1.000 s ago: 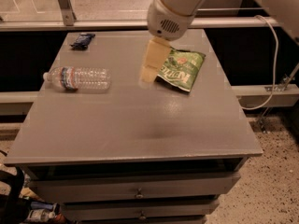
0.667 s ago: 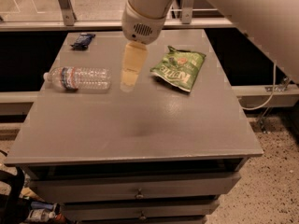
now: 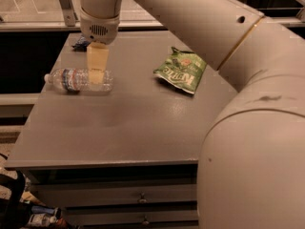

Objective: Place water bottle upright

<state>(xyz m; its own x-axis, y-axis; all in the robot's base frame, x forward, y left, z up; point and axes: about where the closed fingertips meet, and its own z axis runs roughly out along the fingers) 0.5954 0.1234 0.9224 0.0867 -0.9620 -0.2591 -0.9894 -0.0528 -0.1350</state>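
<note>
The water bottle (image 3: 76,80) lies on its side at the left of the grey table (image 3: 128,123), white cap pointing left, label band near the cap end. My gripper (image 3: 96,75) hangs from the white arm directly over the bottle's right half, its tan fingers (image 3: 97,61) pointing down in front of the bottle body. I cannot see whether it touches the bottle.
A green snack bag (image 3: 181,70) lies at the table's right rear. A small dark blue packet (image 3: 81,43) lies at the back left, partly behind the wrist. My arm's large white links fill the right side of the view. Drawers sit below the table front.
My gripper has moved left from beside the green bag to over the bottle. The bottle and bag have not moved.
</note>
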